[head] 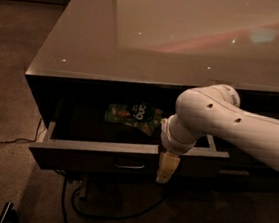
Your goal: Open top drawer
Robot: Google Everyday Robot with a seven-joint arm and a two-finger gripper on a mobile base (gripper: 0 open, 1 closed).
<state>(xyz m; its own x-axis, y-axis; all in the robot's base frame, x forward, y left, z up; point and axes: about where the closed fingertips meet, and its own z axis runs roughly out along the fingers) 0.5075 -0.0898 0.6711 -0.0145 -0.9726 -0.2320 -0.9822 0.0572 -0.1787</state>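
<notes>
Here's the desk (pixel 87 42), dark and glossy, its top catching pale reflections and a few pinpoints of light. Below the edge, the top drawer (pixel 84 155) stands open, pulled well out from the desk body, with its flat dark front facing the camera. Its small metal loop handle (pixel 129 166) sits at the middle of that front.

Inside the open drawer lies a green snack bag (pixel 131 115), crumpled, toward the back and near the centre.

The white arm (pixel 238 130) comes in from the right, its rounded joint above the drawer's right half. The gripper (pixel 167 168) hangs down in front of the drawer front, just right of the handle and apart from it. Its pale tip points at the floor. Open or closed? Can't tell from this angle. Nothing can be seen in its hold.

Under the drawer, a dark cable (pixel 92 213) loops across the brown carpet (pixel 10 94). A thinner cord (pixel 0 143) trails off toward the left edge. A small dark object (pixel 7 213) lies at the bottom left, too dim to name.
</notes>
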